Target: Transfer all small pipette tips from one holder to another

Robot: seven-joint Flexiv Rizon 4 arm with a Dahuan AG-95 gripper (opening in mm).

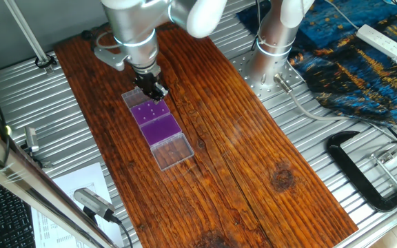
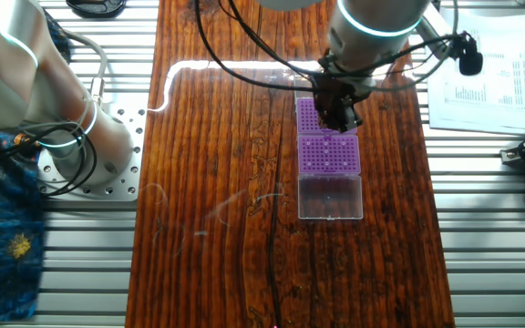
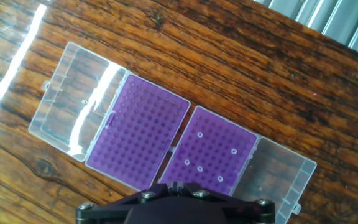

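The bench (image 1: 253, 151) is a dark, strongly grained wooden board lying on ribbed aluminium framing (image 1: 364, 172). In one fixed view, a black clamp (image 1: 364, 172) lies on the framing at 4 o'clock from the board's middle, printed paper (image 1: 67, 200) at 8 o'clock, and a blue patterned cloth (image 1: 353, 58) with a white power strip (image 1: 381, 40) at 2 o'clock.

In the hand view, the dark body of the tool (image 3: 179, 205) fills the bottom edge at 6 o'clock; its fingertips are out of sight, so I cannot tell whether they are apart or together.

Just beyond it lie two purple racks, side by side and touching, each with a clear hinged lid folded flat outward. The right rack (image 3: 213, 152) holds the small pipette tips (image 3: 199, 168), five white rings that I can count: one at 11 o'clock of the rack, one at 3 o'clock, three along its near edge. The left rack (image 3: 138, 140) shows only bare holes. Its lid (image 3: 76, 102) lies at 9 o'clock, the other lid (image 3: 278, 177) at 3 o'clock.

In the other fixed view the arm (image 2: 372, 27) hangs above the far rack.
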